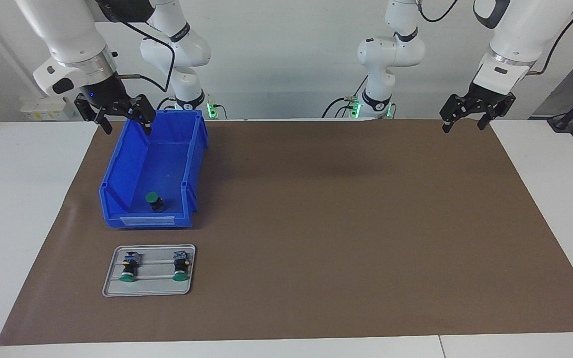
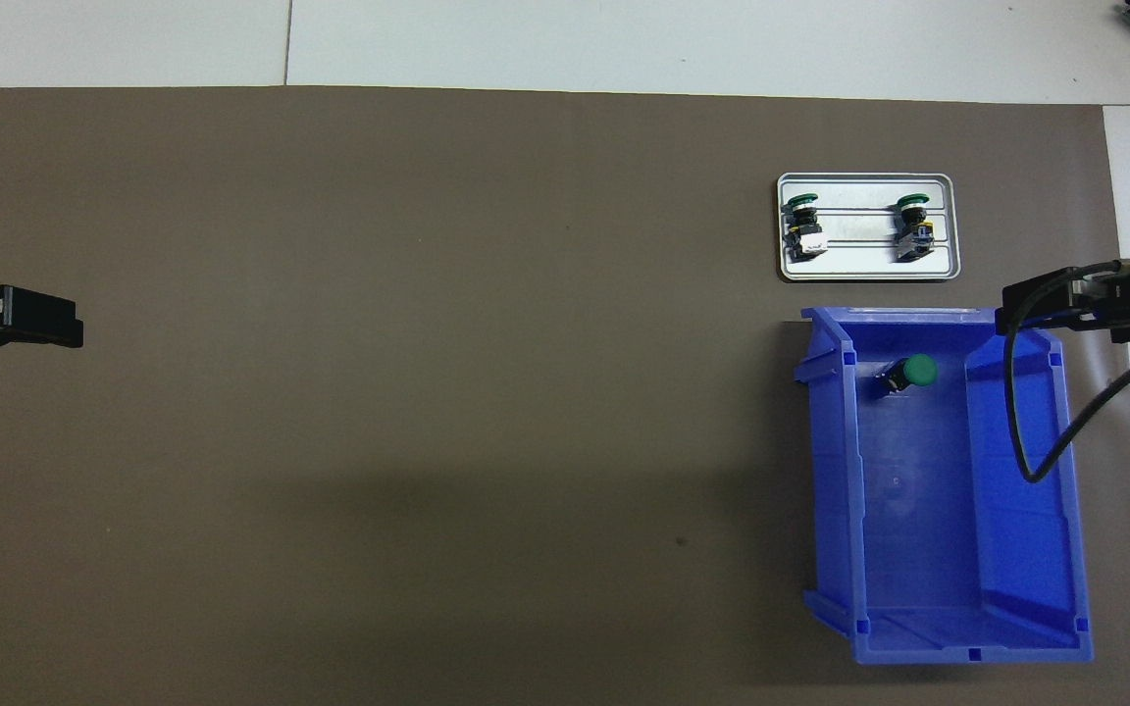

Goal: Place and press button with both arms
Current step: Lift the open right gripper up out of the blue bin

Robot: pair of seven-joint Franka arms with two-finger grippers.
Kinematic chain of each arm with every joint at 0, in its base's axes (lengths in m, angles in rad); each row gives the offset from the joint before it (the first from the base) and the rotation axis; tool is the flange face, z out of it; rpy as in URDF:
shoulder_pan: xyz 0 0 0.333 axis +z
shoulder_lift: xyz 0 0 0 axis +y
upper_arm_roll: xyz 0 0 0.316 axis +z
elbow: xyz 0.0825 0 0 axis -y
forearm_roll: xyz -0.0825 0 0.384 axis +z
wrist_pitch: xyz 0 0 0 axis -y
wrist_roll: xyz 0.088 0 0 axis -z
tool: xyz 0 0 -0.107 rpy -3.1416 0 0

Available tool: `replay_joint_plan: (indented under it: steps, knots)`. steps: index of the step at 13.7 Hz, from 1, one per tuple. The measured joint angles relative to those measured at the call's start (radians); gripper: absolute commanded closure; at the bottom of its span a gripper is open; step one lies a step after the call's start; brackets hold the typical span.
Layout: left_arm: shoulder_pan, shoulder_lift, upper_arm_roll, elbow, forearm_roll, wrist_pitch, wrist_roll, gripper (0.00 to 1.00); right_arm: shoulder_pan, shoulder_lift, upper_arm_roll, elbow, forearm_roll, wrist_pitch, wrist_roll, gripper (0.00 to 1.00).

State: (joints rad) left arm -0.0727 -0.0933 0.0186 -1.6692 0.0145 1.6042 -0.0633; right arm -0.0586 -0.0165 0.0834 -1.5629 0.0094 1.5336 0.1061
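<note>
- A button (image 1: 155,201) is lying in the bin (image 1: 132,164), on the floor near the low front lip, at the end farther from the robots; green cap up and tilted, black body under it.
- Two more buttons are lying on the tray (image 1: 149,287): one (image 1: 129,268) toward the right arm's end, the other (image 1: 181,267) beside it, well apart. Both are on their sides, caps pointing away from the robots, contact blocks toward the bin.
- The tray is sitting just beside the bin's lip, farther from the robots, both on the brown mat (image 1: 341,223).
- Handling, as a guess: the button is looking light, rigid, hard plastic; the round cap is likely slick and would roll. Best hold is probably across the black cylinder just under the cap, or across the squarer contact block. The bin walls are leaving little room near the lip.
- Right gripper (image 1: 123,117) is hanging over the bin's end farther from the robots, fingers spread, holding nothing.
- Left gripper (image 1: 470,114) is waiting in the air over the mat at the left arm's end, fingers also apart, empty.
- Judgement: the bin button is not yet picked; the right arm is best placed to take it.
</note>
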Motion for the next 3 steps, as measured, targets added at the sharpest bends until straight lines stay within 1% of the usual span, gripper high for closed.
replay_joint_plan:
  steps: [3]
  knots:
    - [0.000, 0.000, 0.000, 0.000, 0.000, 0.000, 0.000, 0.00, 0.000, -0.003, 0.000, -0.010, 0.000, 0.000, 0.000, 0.00]
